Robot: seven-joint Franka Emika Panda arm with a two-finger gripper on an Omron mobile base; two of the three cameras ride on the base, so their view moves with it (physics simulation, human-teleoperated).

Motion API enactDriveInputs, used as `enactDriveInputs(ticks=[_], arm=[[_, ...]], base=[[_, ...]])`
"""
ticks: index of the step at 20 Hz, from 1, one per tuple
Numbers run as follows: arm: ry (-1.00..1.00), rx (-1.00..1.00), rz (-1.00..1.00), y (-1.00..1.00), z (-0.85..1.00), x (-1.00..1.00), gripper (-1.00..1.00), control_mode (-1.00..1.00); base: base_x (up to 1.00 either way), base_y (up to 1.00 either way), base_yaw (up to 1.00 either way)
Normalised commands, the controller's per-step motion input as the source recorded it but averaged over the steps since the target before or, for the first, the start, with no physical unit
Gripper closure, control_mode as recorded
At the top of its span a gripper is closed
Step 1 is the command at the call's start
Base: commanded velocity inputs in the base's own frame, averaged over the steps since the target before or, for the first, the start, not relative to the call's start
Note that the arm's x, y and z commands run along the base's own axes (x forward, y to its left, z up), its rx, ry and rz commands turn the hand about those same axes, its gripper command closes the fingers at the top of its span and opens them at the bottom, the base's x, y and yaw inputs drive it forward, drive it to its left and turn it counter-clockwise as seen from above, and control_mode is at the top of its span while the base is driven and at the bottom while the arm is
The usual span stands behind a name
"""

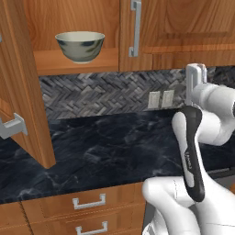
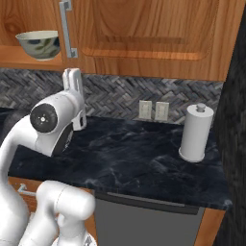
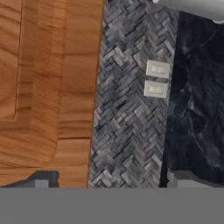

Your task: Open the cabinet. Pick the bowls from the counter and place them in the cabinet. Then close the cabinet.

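The cabinet (image 1: pixel 183 23) has its left door (image 1: pixel 20 92) swung open towards me and its right door shut, with a silver bar handle (image 1: pixel 134 27). The pale cream-green bowl (image 1: pixel 80 46) (image 2: pixel 39 44) stands upright on the wooden shelf (image 1: pixel 73 62) inside. The dark wooden bowl is out of view. My gripper (image 1: pixel 196 73) (image 2: pixel 73 77) (image 3: pixel 109 181) is raised above the black counter (image 1: pixel 110 142) (image 2: pixel 139 149), right of the bowl and below the shut door. It is open, its fingertips (image 3: pixel 41 179) wide apart with nothing between them, facing the tiled wall.
The open door's lower corner hangs over the counter's left part. Two wall outlets (image 1: pixel 160 98) (image 2: pixel 153 110) (image 3: pixel 156 78) sit on the herringbone wall. A paper towel roll (image 2: pixel 196 132) stands at the counter's right end. Drawers (image 1: pixel 89 201) lie below the counter.
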Motion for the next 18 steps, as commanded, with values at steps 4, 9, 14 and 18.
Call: enactDriveInputs(ticks=[4, 9, 14, 18], arm=[[-0.01, 0.0, 0.09, 0.09, 0.0, -0.75, -1.0, -1.0], [-0.03, -0.02, 0.02, 0.74, -0.02, -0.63, -1.0, -1.0], [-0.17, -0.02, 0.0, 0.53, -0.03, -0.6, -1.0, -1.0], [-0.07, 0.0, 0.0, 0.74, -0.05, -0.69, -1.0, -1.0]], base=[[0.0, 0.0, 0.0], [0.0, 0.0, 0.0], [0.0, 0.0, 0.0], [0.0, 0.0, 0.0]])
